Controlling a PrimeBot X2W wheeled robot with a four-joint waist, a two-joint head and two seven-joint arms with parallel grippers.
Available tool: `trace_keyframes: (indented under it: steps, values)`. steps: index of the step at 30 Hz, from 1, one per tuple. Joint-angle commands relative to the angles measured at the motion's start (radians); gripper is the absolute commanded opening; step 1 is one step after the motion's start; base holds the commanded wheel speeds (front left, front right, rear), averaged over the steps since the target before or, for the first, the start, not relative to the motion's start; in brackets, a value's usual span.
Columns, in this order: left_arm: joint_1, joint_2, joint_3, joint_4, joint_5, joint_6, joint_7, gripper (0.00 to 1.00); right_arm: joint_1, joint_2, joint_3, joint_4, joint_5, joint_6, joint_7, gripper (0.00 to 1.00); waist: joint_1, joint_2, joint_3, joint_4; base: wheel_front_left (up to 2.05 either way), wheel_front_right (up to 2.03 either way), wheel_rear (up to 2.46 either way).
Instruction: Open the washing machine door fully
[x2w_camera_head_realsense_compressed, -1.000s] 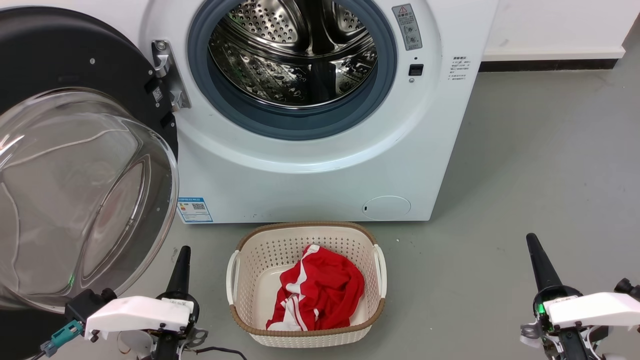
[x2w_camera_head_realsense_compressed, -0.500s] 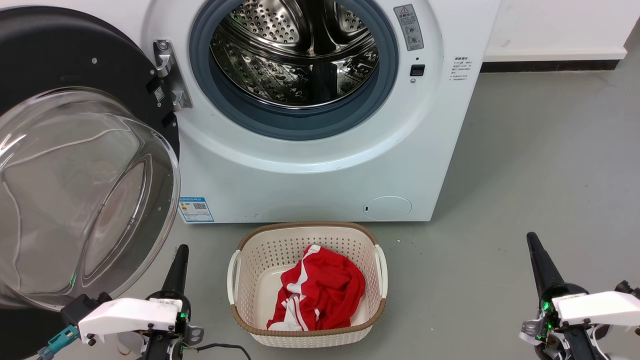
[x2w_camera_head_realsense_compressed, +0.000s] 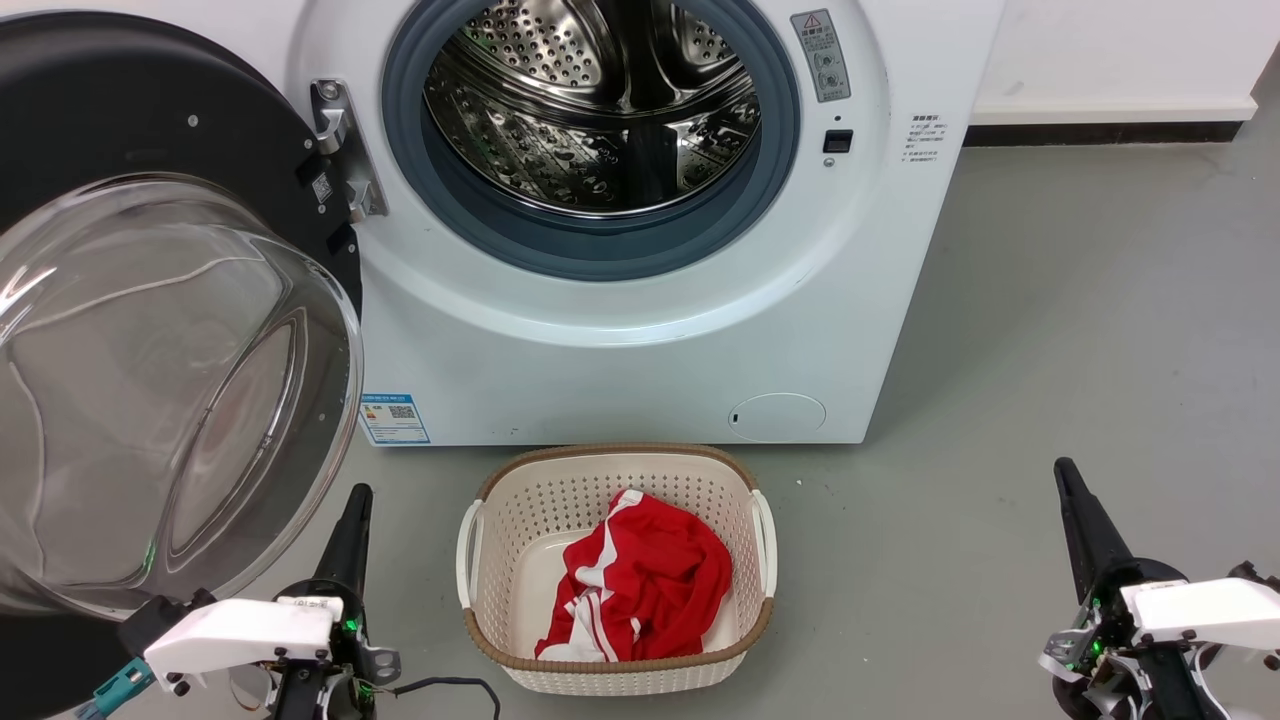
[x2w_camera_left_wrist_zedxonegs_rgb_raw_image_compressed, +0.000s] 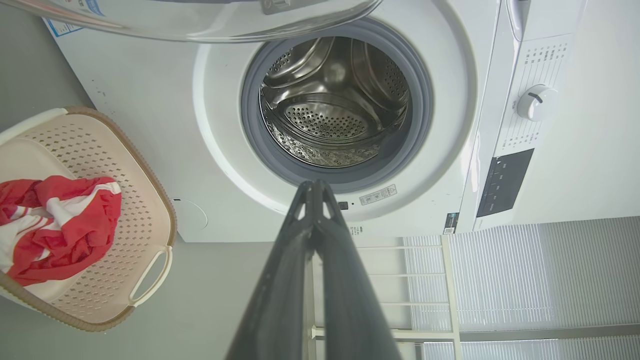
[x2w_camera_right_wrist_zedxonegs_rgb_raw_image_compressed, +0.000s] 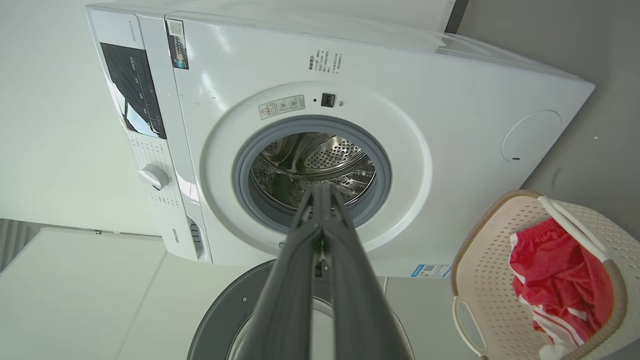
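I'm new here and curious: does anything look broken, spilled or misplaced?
Nothing stands out. The washing machine door hangs wide open, glass intact; the drum looks empty; a red garment lies crumpled inside the basket on the floor. The left gripper and right gripper are shut, touching nothing.

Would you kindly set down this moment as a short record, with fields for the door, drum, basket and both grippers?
door: wide open on its hinge, at the robot's left
machine: white front-loader, opening uncovered
drum: steel, nothing seen inside
basket: on the floor before the machine, holding a red and white garment
left gripper: shut, empty, low near the door
right gripper: shut, empty, low at the right
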Motion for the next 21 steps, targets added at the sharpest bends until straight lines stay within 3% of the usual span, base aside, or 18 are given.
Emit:
trace_keyframes:
  steps: [1,21]
  values:
    - [-0.020,-0.001,0.007,0.001,-0.025,-0.010,0.007,0.00,-0.019,-0.002,-0.003,0.002,0.028,0.000,0.008,0.00,-0.0001,-0.0001,0.000,0.000,0.00,0.00,0.00]
    - [-0.019,-0.005,0.031,0.010,-0.159,-0.037,0.042,0.00,-0.030,0.002,-0.016,0.020,0.158,0.000,0.038,0.00,-0.0001,-0.0001,-0.001,0.005,0.00,0.00,0.00]
